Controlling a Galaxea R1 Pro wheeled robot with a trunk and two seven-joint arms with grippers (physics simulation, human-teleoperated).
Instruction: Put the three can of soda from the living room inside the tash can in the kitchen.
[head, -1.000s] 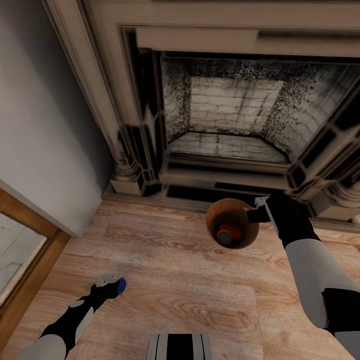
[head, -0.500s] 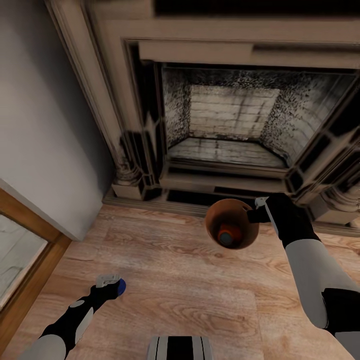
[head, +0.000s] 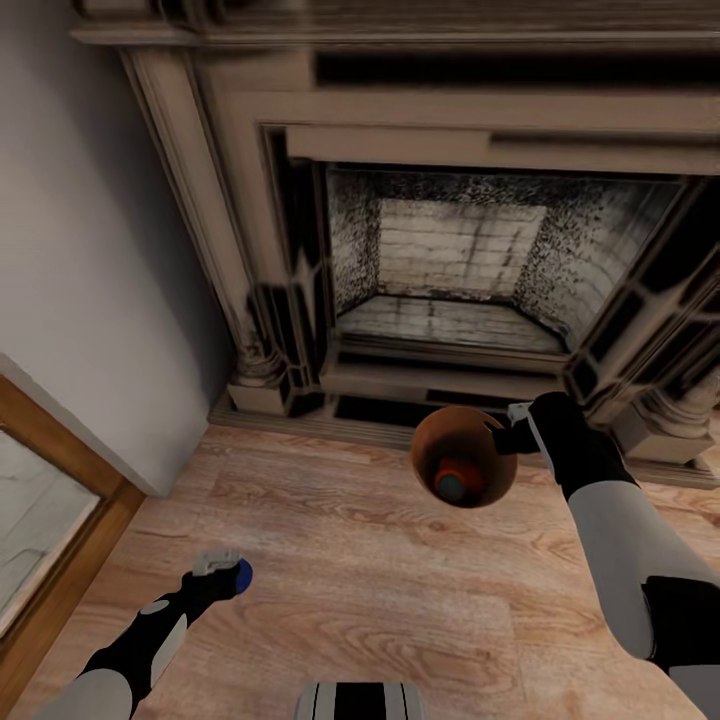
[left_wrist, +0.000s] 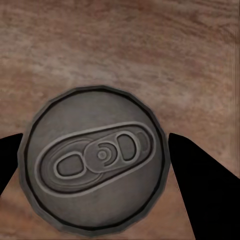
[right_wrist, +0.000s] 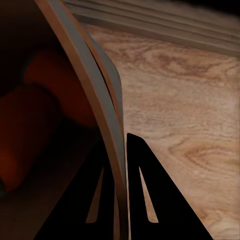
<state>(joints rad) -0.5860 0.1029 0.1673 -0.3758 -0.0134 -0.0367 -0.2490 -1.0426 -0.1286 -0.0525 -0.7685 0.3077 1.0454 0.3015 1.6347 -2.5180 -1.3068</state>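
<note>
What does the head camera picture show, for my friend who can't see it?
The robot's right gripper holds a small bucket by its rim, with an orange can inside. Its left gripper holds a blue can above the wooden floor, before a sooty fireplace.

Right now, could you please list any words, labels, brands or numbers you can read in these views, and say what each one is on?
None: no readable text in any view.
Blue soda can in the left gripper: its lid bears a plain embossed pull tab, no lettering.
Trash can held by the right gripper: bare walls; orange soda can inside shows no legible label.
</note>
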